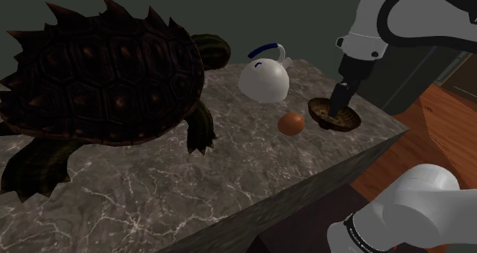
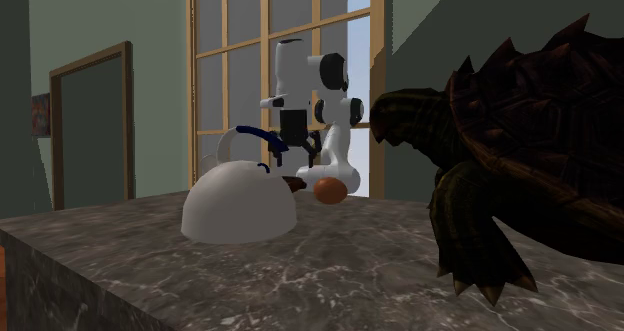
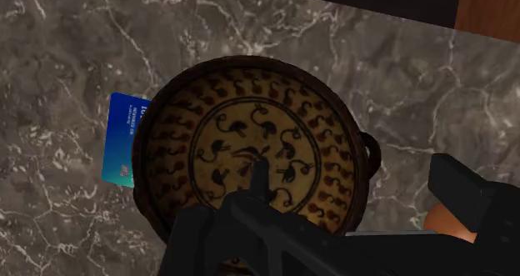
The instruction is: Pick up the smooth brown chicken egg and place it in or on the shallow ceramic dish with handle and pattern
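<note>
I see the pincer (image 1: 341,98) released, holding nothing; the patterned dish (image 3: 250,141) lies directly beneath it; the brown egg (image 1: 291,123) sits on the table (image 1: 229,186) just beside the pincer.

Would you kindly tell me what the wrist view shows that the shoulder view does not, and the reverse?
The wrist view adds a blue card, partly hidden by the rim of the dish, and the dish's painted inner pattern. The shoulder view adds the large dark turtle and a white domed vessel with a blue handle. Both share the dish, the brown egg beside it, the open fingers above the dish and the marbled counter.
</note>
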Controlling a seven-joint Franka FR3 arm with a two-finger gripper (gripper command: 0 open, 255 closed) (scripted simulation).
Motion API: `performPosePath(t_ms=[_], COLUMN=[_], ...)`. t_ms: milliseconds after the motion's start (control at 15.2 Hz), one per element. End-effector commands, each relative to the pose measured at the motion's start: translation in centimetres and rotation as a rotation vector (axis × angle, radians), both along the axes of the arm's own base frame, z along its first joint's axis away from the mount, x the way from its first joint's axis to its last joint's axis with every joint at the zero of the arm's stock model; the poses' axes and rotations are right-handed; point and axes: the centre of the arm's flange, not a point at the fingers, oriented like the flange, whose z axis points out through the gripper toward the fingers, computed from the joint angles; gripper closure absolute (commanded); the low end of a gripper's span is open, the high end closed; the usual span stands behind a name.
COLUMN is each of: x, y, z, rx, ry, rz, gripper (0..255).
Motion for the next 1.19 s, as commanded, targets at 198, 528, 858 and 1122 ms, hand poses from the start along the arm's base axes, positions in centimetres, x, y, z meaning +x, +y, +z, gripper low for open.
performPosePath(t_ms=[198, 528, 858, 1122], x=[2.1, 4.9, 4.9, 4.7], y=[0.9, 4.0, 5.2, 5.7], z=[-1.1, -2.3, -4.4, -6.2], rx=[0.145, 0.386, 0.424, 0.424], ry=[-0.043, -0.115, -0.126, -0.126], rz=[0.278, 0.74, 0.812, 0.812], gripper=[0, 0, 0, 0])
